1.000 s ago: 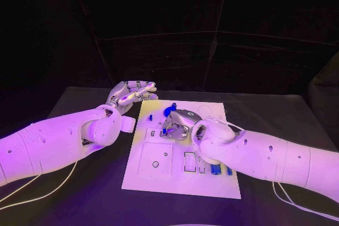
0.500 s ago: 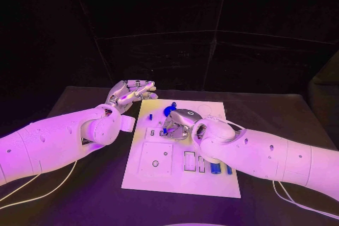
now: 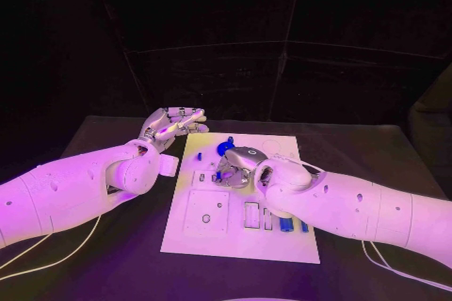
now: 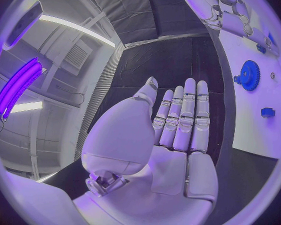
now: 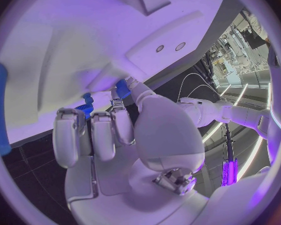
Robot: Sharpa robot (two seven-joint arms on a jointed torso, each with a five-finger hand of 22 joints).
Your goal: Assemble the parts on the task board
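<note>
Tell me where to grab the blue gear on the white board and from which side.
Grip the blue gear by its toothed rim, coming down from above. It seems to lie flat on the board, so only its edge offers opposing faces. The open left hand beside the board's far corner is free; the right hand is busy mid-board.

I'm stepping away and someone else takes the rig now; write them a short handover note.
Left hand: open, holds nothing, beside the task board's far left corner.
Right hand: above the board's middle, pinching a small blue part.
Blue gear lies at the board's far end; blue pieces rest near the right edge.
Done: cannot tell what is seated.
Left: place the held part, then the remaining pieces.
</note>
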